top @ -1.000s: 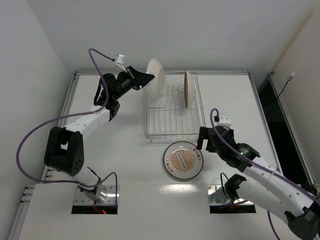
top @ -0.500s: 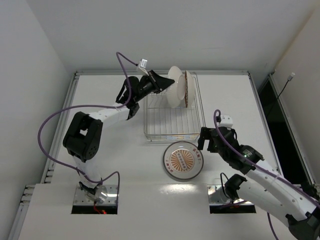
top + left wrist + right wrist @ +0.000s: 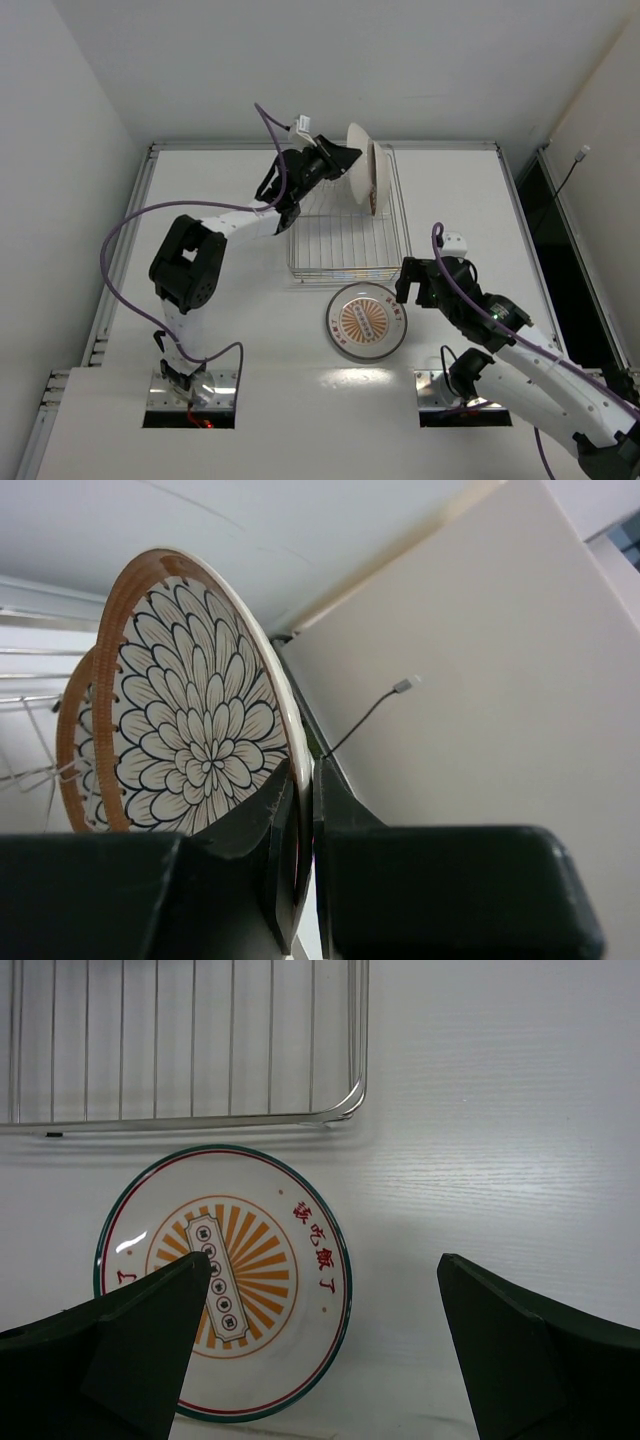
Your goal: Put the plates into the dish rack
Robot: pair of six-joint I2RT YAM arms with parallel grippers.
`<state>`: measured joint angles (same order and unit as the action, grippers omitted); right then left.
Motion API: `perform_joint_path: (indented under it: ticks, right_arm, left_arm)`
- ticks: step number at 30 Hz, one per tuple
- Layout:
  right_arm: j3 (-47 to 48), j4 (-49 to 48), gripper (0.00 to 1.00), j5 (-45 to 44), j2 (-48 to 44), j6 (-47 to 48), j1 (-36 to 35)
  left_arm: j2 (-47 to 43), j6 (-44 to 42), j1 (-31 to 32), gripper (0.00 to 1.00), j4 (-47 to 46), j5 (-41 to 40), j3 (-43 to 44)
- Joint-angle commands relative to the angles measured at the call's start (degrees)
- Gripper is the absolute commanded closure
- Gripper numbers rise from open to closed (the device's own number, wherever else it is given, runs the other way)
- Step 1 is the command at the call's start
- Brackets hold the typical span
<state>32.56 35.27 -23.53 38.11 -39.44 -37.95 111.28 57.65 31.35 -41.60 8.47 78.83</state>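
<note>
My left gripper [image 3: 335,160] is shut on the rim of a small flower-patterned plate [image 3: 357,165] and holds it upright over the far end of the dish rack [image 3: 330,245]. It is close beside a second small plate [image 3: 377,178] that stands in the rack. In the left wrist view the held plate [image 3: 190,710] fills the frame between the pinching gripper [image 3: 305,810], with the second plate [image 3: 75,740] just behind it. The large sunburst plate [image 3: 366,320] lies flat on the table in front of the rack. My right gripper [image 3: 408,285] is open above its right edge; the right wrist view shows the sunburst plate [image 3: 225,1280] under the open gripper [image 3: 325,1260].
The near edge of the rack [image 3: 200,1120] lies just beyond the sunburst plate. The table is walled on the left, at the back and on the right. A purple cable [image 3: 130,225] loops beside the left arm.
My left arm has carried the small plate to the right, from the rack's left side to close beside the standing plate. The right gripper has barely moved.
</note>
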Motion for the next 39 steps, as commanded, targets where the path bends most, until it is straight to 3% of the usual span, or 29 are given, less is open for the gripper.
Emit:
perform_joint_path:
  ticks: [1, 10, 22, 25, 27, 28, 36, 39]
  right_arm:
    - [0.3, -0.4, 0.04, 1.1, -0.5, 1.2, 0.2]
    - [0.3, -0.4, 0.04, 2.7, -2.2, 2.3, 0.2]
    - [0.8, 0.2, 0.03, 3.8, -2.8, 2.3, 0.2]
    - [0.8, 0.2, 0.03, 4.5, -2.8, 2.3, 0.2]
    - [0.8, 0.2, 0.03, 4.5, -2.8, 2.8, 0.2]
    - [0.8, 0.2, 0.03, 4.5, -2.8, 2.8, 0.2]
    - [0.8, 0.8, 0.03, 3.7, -2.1, 1.7, 0.2]
    - [0.8, 0.8, 0.03, 2.6, -0.8, -0.1, 0.2]
  left_arm:
    - [-1.3, 0.6, 2.6, 1.00, -9.9, -6.8, 4.1]
    - [-0.3, -0.5, 5.1, 1.00, -9.4, -15.6, 2.5]
    - [1.7, -0.6, 6.8, 1.00, -6.9, -15.9, 3.0]
    - [2.2, -3.4, 6.8, 0.95, -2.1, -14.9, 6.6]
    - [2.9, -5.1, 6.8, 0.86, 0.2, -14.0, 8.1]
    - [2.9, -5.1, 6.8, 0.68, 0.2, -13.5, 8.8]
    - [1.8, -6.7, 7.3, 0.10, 3.0, -10.8, 10.0]
    - [0.6, -9.6, 8.5, 0.01, 5.1, -10.8, 11.6]
